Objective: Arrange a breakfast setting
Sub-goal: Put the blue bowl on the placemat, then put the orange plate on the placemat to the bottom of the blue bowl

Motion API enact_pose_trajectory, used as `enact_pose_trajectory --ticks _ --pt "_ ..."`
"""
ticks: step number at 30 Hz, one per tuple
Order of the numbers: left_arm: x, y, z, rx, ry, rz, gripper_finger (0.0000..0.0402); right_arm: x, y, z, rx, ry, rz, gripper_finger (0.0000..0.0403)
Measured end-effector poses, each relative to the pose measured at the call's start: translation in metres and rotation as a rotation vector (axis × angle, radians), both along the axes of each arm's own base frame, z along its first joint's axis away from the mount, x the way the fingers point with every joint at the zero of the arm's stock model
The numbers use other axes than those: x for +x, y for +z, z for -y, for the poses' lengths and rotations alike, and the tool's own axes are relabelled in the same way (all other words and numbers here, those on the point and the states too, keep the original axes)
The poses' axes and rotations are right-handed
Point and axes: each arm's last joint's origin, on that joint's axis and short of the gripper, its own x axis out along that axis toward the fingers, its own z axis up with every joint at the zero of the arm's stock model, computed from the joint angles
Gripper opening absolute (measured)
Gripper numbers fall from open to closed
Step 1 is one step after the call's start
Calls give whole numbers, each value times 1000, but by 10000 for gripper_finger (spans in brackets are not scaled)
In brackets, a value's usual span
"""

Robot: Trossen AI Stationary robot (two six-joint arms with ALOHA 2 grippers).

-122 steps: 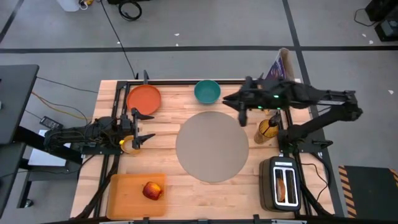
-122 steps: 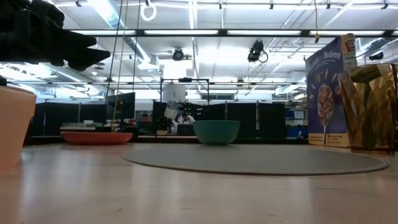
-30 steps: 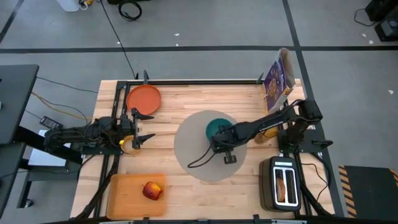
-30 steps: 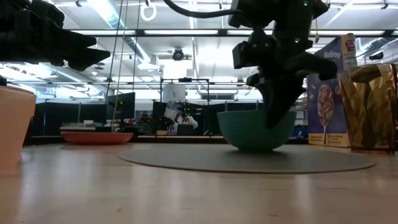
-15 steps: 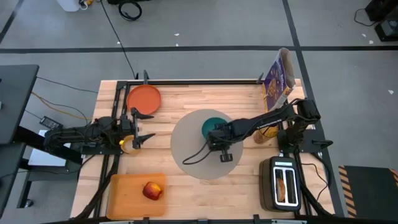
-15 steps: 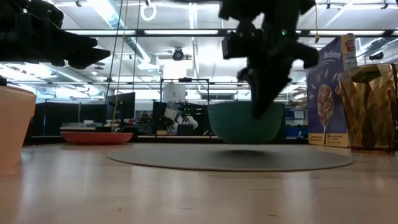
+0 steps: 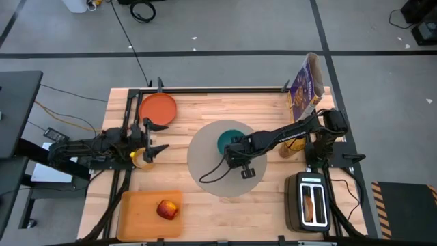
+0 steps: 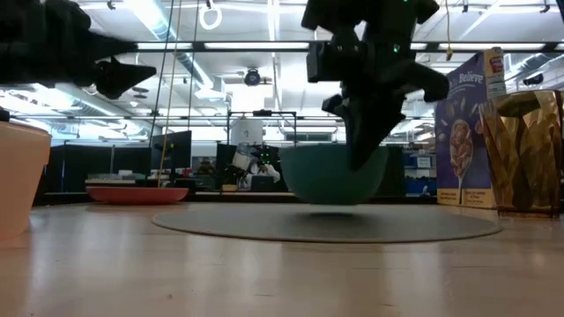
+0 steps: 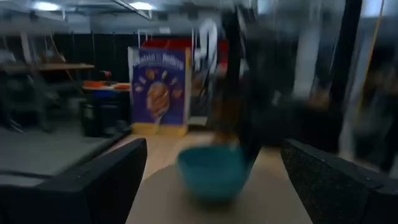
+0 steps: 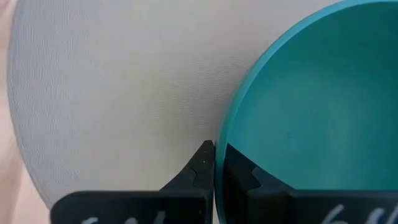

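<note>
Bowl carried over the mat

Bowl (image 7: 231, 141), round with no long axis and mouth up, hung just above the mat (image 7: 205, 171), its rim pinched by the right gripper (image 10: 214, 163). The mat's far part lay directly beneath. The left gripper (image 7: 151, 140) stood spread, well apart, beside the cup (image 7: 141, 158); the right arm was nearer.

Wooden table (image 7: 205, 109), grey placemat (image 7: 205, 160), orange plate (image 7: 158, 108), cutting board (image 7: 136, 208), toaster (image 7: 311, 202), cereal box (image 7: 302, 87)
</note>
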Motion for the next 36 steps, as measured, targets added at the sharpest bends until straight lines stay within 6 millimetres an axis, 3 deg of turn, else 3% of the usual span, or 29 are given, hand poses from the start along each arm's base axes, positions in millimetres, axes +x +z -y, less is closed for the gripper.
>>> enact_pose_trajectory --ticks 8,14,18,22,26,29,32,36 --pt "-3 13 0 -383 -102 205 380 2 -8 -1 -5 1 -22 29" --pt "-5 19 0 -518 -155 286 380 1 -6 0 -25 -5 -24 76" --pt "-6 21 0 -505 -139 313 380 4 9 -2 -25 -7 -36 115" --pt "-7 28 -1 -506 -119 354 380 8 41 -5 -20 -27 -53 149" --pt "-3 45 -3 -467 -23 341 380 13 86 -6 -37 -35 -16 170" --pt "5 56 -4 -409 8 304 380 17 125 -4 -60 -43 79 175" --pt "11 69 -4 -409 -7 372 380 17 165 2 -62 -67 189 175" --pt "18 73 -4 -349 -24 397 380 5 214 11 -29 -127 365 174"
